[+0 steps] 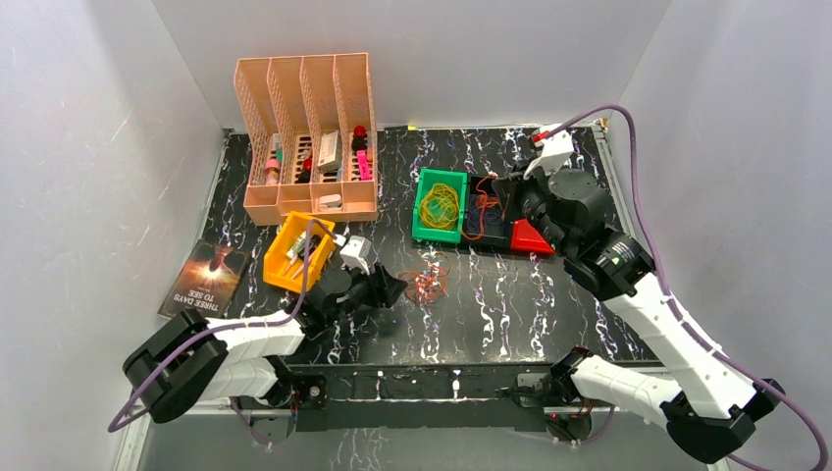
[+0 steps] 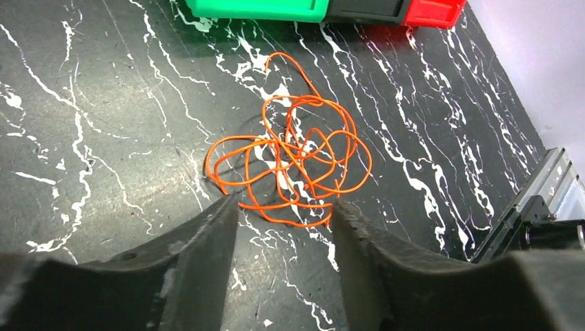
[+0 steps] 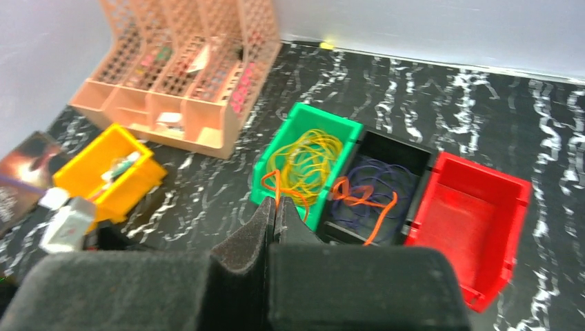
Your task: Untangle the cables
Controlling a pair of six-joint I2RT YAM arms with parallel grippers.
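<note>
Hung left tool [image 2: 284, 205] parted, empty, with orange cables [image 2: 296, 148] loose on the counter [image 2: 103, 138] just beyond its tips. Pinched right tool [image 3: 274, 207] fully shut. Seemed mid-placing; needed lowering the right tool's orange cable next, releasing gently.

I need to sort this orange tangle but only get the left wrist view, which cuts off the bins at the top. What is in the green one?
Observer: The green bin holds yellow cable loops.
Operator: And the black bin beside it?
Observer: The black bin holds blue-purple cable, with an orange strand draped across it.
</note>
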